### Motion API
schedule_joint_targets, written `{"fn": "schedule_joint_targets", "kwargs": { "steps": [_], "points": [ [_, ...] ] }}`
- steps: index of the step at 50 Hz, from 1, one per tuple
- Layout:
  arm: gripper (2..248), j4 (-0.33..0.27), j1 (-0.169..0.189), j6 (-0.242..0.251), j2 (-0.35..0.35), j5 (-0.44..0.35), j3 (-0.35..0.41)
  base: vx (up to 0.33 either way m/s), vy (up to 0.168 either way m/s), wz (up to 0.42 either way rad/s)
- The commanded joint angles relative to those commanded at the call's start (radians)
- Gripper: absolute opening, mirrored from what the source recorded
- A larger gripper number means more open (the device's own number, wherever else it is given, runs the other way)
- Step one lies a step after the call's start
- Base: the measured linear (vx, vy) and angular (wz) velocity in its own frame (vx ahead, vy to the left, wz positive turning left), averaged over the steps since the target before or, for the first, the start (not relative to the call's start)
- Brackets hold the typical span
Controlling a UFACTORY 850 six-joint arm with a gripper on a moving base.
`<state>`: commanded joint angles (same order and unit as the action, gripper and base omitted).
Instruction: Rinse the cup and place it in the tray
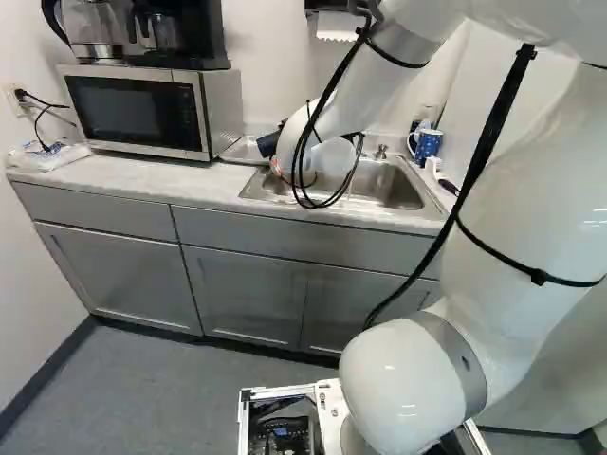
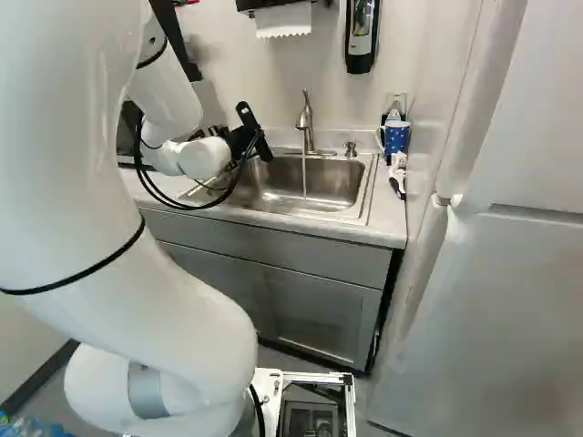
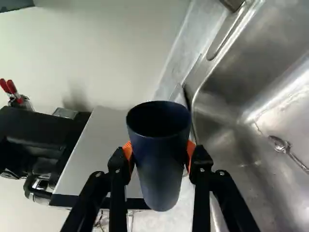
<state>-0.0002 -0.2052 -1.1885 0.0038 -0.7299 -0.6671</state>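
Cup [image 3: 159, 164], dark blue, pinched in the pincer [image 1: 273, 154] between 2 orange pads [image 3: 127, 150], near the sink [image 3: 227, 140].

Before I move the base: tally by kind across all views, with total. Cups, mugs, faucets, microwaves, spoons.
Cups: 1, the navy cup in the gripper
Mugs: 1, the blue mug right of the sink in the right base view
Faucets: 1
Microwaves: 1
Spoons: 1, in the sink
Total: 5
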Motion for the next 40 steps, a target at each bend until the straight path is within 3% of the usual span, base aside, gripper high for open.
{"fn": "schedule_joint_targets", "kwargs": {
  "steps": [40],
  "points": [
    [123, 0.0, 0.0, 0.42, 0.0, 0.0, 0.0, 0.0, 0.0, 0.0]
  ]
}}
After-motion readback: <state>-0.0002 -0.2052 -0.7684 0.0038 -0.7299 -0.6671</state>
